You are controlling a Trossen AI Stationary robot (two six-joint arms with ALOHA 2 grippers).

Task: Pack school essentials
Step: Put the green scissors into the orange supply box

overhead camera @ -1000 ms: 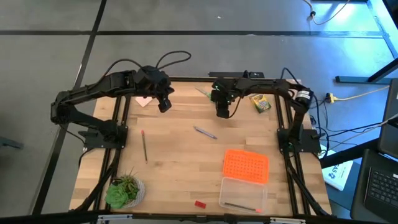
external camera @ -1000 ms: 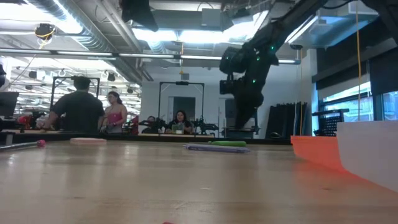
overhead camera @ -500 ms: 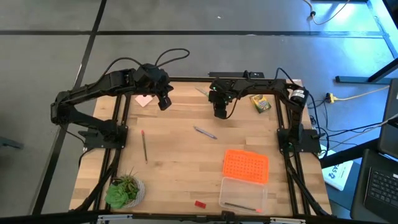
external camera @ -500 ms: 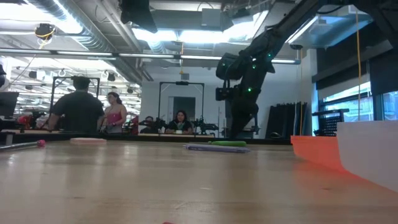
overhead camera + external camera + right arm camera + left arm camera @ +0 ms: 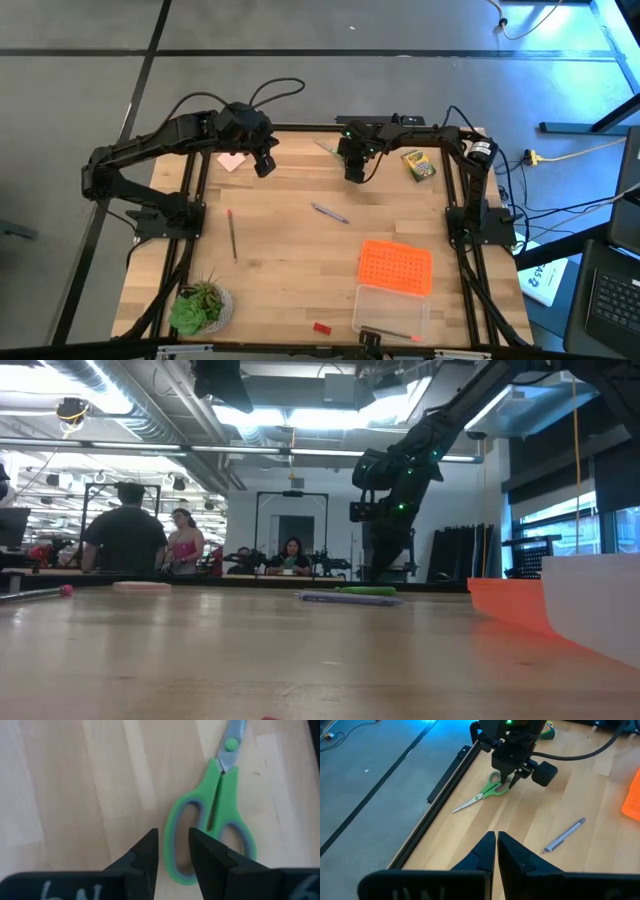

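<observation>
Green-handled scissors (image 5: 210, 820) lie flat on the wooden table (image 5: 290, 260) near its far edge, and the right gripper (image 5: 172, 850) hangs just above their handle loops with its fingers a narrow gap apart, holding nothing. Left of the scissors, the left gripper (image 5: 497, 851) hovers over the table with its fingers pressed together and empty, while the purple pen (image 5: 329, 212) lies nearer the table's middle.
</observation>
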